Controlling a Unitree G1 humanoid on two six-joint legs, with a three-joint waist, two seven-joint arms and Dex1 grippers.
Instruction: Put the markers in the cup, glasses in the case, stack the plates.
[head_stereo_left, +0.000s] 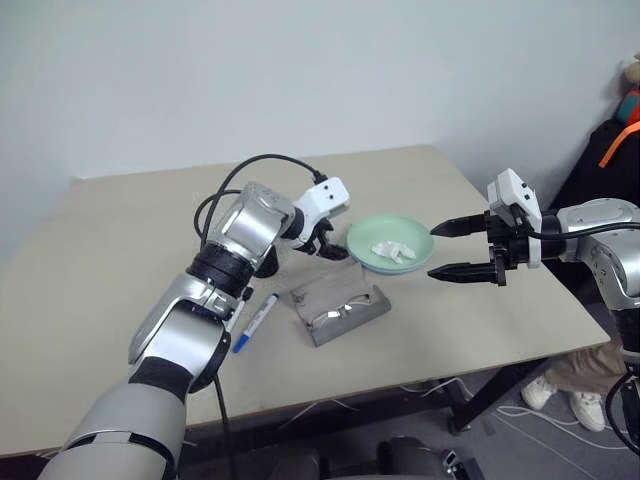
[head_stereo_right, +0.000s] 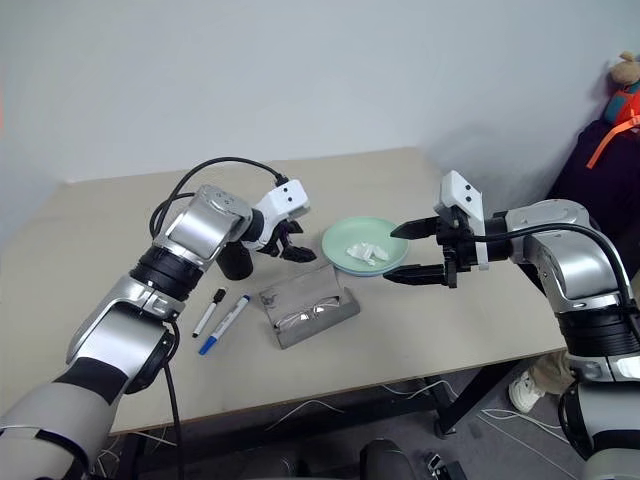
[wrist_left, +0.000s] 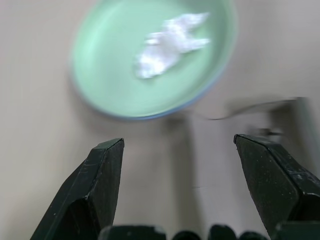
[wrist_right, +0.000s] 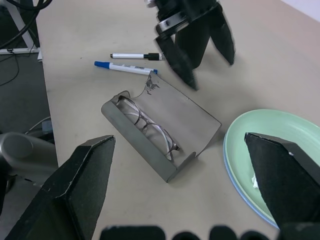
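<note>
Here the glasses (wrist_right: 147, 125) lie inside the open case (wrist_right: 189, 118) — long axis along it, running near-left to far-right — beside the plates (head_stereo_left: 392, 262). Both grippers, left (head_stereo_right: 288, 243) and right (head_stereo_right: 412, 251), gape empty.

Hidden, cropped and blurred items, for your reference:

- Cup (head_stereo_right: 236, 262): you see a sliver of black behind the left arm's forearm; the rest is covered.
- Blue plate (wrist_right: 235, 182): you get a thin blue rim under the green plate (wrist_right: 280, 135); its surface is hidden.
- Green plate: in the right wrist view, cut off at the picture's edge and partly behind one finger (wrist_right: 285, 175).
- Case (wrist_left: 280, 107): ahead of the left gripper's open jaws, it smears into a grey blur.
- Black-capped marker (wrist_right: 135, 56): its cap end passes behind the left gripper (wrist_right: 197, 40).
</note>
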